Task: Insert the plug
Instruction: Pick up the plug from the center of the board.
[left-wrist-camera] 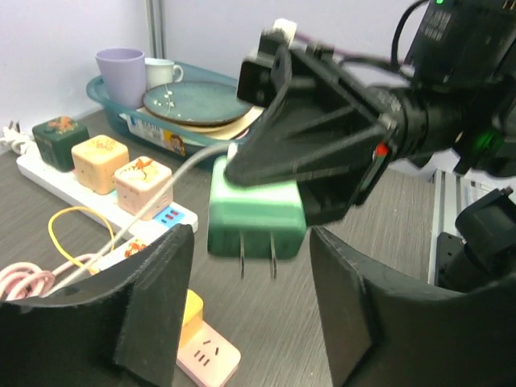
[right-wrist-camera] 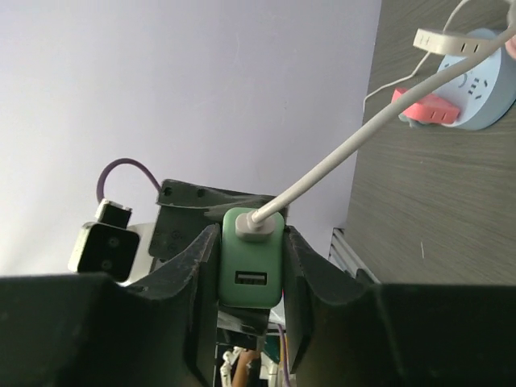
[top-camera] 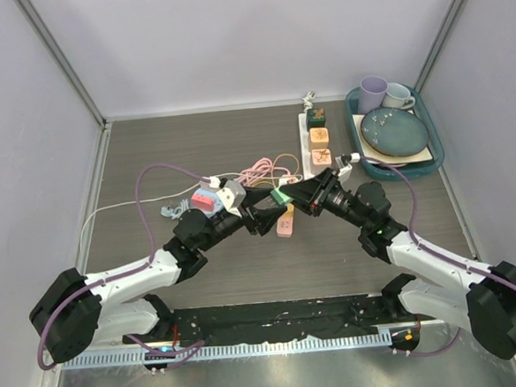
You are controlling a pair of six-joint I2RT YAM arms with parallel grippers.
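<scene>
R gripper [right-wrist-camera: 251, 239] is pinching the green plug [right-wrist-camera: 251, 278] by its two flat sides. The fingers press onto the body w/ no gap showing in the right wrist view. Held that way, the two metal prongs [left-wrist-camera: 242, 264] are free & point sideways at the left gripper. That's prob why the grip sits back on the body: the pin end is left clear for a socket. Plug is in the air mid-table, well above the pink socket block [left-wrist-camera: 208, 353], not touching it

L gripper [left-wrist-camera: 250, 240] is spread. Its fingers [left-wrist-camera: 153, 310] stand either side of the plug, apart from it, so the right one alone carries it. My guess is the left sits opposite as a guide or backup, can't be sure

Materials:
- Plug: rounded-corner box of matte green plastic, USB port on the face away from the prongs.
- Cable: smooth white cable [right-wrist-camera: 339, 153] w/ a grey-white sleeve at the plug end, running off toward the blue round hub [right-wrist-camera: 484, 81] on the left. It looks stiff enough to tug the plug off axis, so a firm pinch makes sense.
- Prongs: thin flat blades, bare metal.
- Gripper fingers: black hard plastic, wedge-shaped, slightly rough.
- Table: dark wood-grain laminate.
- Far right: white power strip [left-wrist-camera: 48, 173] w/ glossy cube adapters [left-wrist-camera: 98, 161], then a teal tray [top-camera: 437, 150] of crockery
</scene>
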